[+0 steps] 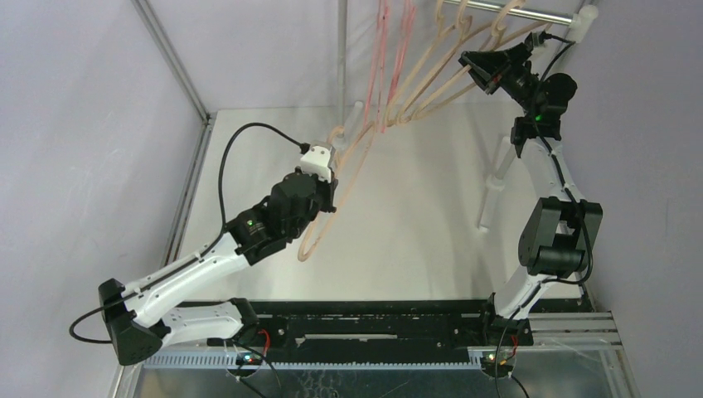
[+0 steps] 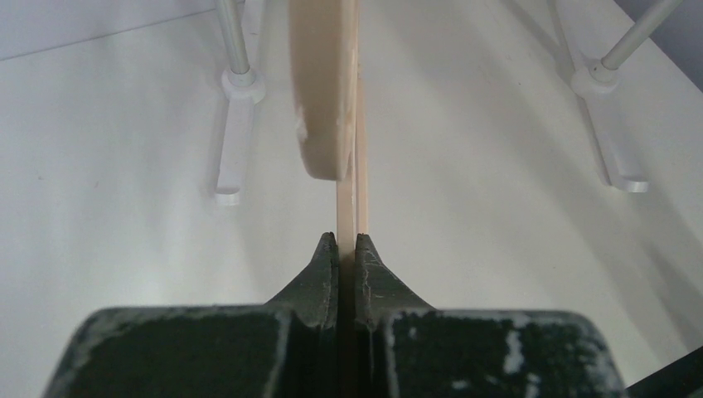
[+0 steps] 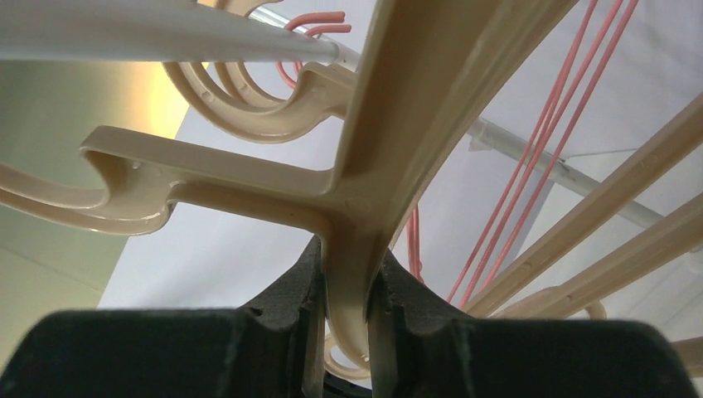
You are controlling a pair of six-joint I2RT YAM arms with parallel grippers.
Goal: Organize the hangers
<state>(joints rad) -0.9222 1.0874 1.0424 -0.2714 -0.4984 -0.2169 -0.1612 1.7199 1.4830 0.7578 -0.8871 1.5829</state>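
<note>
While the left gripper (image 2: 347, 245) pinches a loose beige hanger (image 2: 323, 91) edge-on, well above the table at centre left of the top view, the right gripper (image 3: 348, 286) is clenched on the neck of a second beige hanger (image 3: 390, 124) up at the rail (image 1: 514, 12), upper right. Pink wire hangers (image 1: 390, 50) hang left of the beige cluster (image 1: 431, 83). The step in hand seems to be seating the right-hand hanger's hook among its own kind. Doing that well likely means squaring the hook over the rail, lowering until it bears weight, then releasing slowly so the neighbours neither swing nor tangle.
</note>
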